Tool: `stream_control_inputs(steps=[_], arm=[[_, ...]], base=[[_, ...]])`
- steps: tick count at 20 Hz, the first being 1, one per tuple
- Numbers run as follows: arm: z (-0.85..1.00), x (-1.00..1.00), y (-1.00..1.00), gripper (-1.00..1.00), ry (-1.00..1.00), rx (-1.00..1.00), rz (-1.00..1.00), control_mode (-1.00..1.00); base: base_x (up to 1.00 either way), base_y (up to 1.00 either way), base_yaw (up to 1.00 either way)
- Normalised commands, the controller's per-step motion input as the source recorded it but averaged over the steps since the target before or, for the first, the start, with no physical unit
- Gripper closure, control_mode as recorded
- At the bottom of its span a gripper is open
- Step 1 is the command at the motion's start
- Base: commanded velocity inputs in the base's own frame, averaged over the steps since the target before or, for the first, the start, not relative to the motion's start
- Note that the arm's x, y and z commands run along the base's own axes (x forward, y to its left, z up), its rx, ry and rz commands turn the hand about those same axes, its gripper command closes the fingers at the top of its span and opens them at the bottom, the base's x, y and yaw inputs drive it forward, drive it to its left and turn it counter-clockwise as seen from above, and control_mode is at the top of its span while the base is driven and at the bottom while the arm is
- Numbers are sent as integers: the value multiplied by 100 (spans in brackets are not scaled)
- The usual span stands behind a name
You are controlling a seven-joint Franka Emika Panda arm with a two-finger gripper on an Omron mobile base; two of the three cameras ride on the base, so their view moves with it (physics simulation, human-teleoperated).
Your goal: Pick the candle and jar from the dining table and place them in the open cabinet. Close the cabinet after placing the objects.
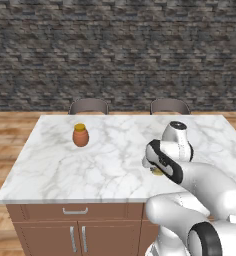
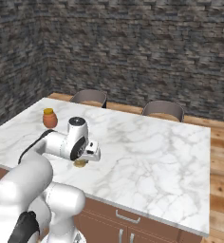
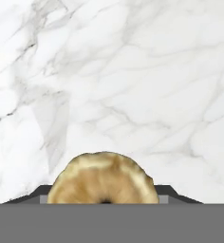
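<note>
- Candle [image 3: 102, 178] sat on the white marble bench [image 1: 110, 160] near its front edge, directly under the hand [image 2: 80, 161], a squat tan-gold disc with a dark centre.
- In the hand view it lay between the two dark fingertips [image 3: 42, 193], which stood close against its sides; the hand looked part-closed around it, though whether the pads truly gripped it or only bracketed it could not be told.
- The candle appeared to rest on the marble, not lifted.
- Risk, as I judge it: such a small, low, round piece could squirt out sideways or tip if the grip were shallow or off-centre, and a lift could leave it behind.
- A slip near the front edge might send it rolling off the bench.
- The small orange pot [image 1: 80, 135] with a yellow lid stood well apart, no obstacle.
- No brand, label or writing was readable anywhere.
</note>
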Motion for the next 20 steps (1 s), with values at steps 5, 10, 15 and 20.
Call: stream_control_inputs(steps=[5, 10, 15, 20], arm=[[43, -92, -10, 100, -2, -2, 0, -100], [44, -95, -7, 100, -7, -1, -2, -100], [64, -82, -7, 100, 0, 0, -6, -100], [62, -73, -11, 100, 0, 0, -5, -100]], base=[[0, 0, 0], [0, 0, 0], [0, 0, 0], [0, 0, 0]])
